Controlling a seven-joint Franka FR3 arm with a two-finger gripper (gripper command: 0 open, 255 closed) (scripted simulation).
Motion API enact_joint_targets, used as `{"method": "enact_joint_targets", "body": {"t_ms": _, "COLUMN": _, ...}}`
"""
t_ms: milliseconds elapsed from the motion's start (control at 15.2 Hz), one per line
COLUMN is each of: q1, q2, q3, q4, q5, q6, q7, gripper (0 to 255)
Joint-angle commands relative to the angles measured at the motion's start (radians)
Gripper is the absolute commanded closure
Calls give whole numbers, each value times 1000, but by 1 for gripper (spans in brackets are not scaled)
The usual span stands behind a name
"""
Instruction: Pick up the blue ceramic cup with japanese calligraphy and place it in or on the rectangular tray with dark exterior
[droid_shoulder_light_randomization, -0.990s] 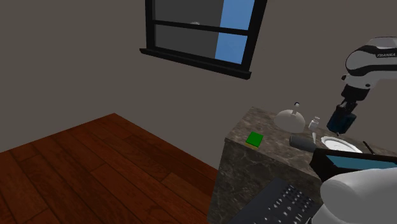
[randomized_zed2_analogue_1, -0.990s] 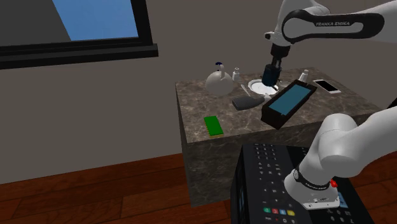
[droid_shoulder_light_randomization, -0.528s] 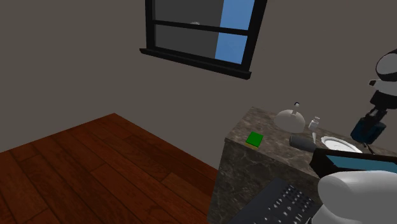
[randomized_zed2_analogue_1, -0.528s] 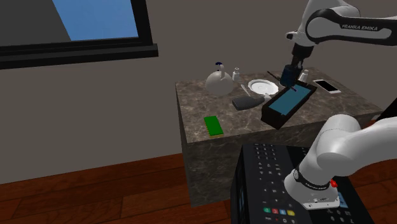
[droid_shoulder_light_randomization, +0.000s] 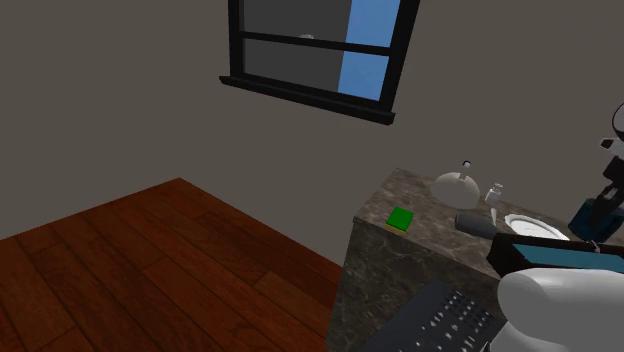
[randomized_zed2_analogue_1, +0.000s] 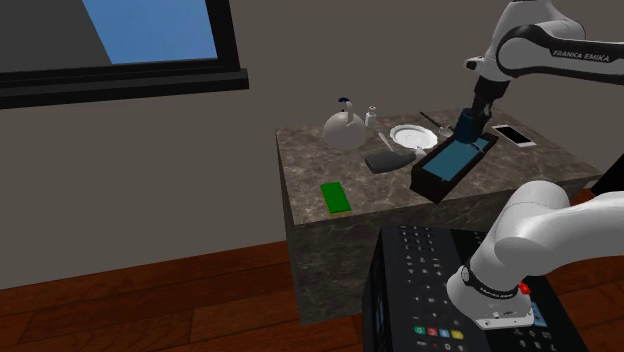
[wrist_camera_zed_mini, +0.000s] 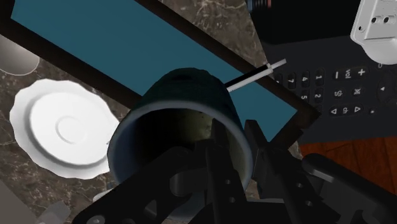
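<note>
The blue cup (wrist_camera_zed_mini: 181, 121) hangs in my gripper (wrist_camera_zed_mini: 245, 156), which is shut on its rim, one finger inside and one outside the wall. In the second exterior view the cup (randomized_zed2_analogue_1: 466, 127) and gripper (randomized_zed2_analogue_1: 469, 120) hover just above the far end of the rectangular tray (randomized_zed2_analogue_1: 432, 178), which has dark sides and a blue floor. In the shoulder view the cup (droid_shoulder_light_randomization: 589, 213) is held at the right edge, just beyond the tray (droid_shoulder_light_randomization: 520, 260). Below the cup, the wrist view shows the tray's blue floor (wrist_camera_zed_mini: 114, 44).
On the marble-topped counter (randomized_zed2_analogue_1: 500, 170) a white plate (randomized_zed2_analogue_1: 410, 136) lies beside the tray, with a round white pot (randomized_zed2_analogue_1: 345, 128), a small bottle (randomized_zed2_analogue_1: 371, 116) and a dark grey object (randomized_zed2_analogue_1: 385, 160) near it. A green card (randomized_zed2_analogue_1: 337, 197) and a white phone (randomized_zed2_analogue_1: 515, 134) also lie there.
The arm has carried the cup from above the white plate toward the second exterior view's right, to the tray's far end, and a little lower. The grip has stayed shut.
</note>
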Motion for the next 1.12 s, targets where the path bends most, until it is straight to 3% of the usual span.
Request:
{"method": "enact_joint_targets", "body": {"t_ms": 0, "q1": -6, "q2": -5, "q3": -12, "q4": -26, "q5": -12, "q6": 23, "q7": 1, "gripper": 255}}
{"method": "enact_joint_targets", "body": {"t_ms": 726, "q1": -19, "q2": 8, "q3": -87, "q4": -150, "q5": -74, "q6": 163, "q7": 19, "gripper": 255}}
{"method": "enact_joint_targets", "body": {"t_ms": 1056, "q1": -19, "q2": 8, "q3": -87, "q4": -150, "q5": -74, "q6": 163, "q7": 19, "gripper": 255}}
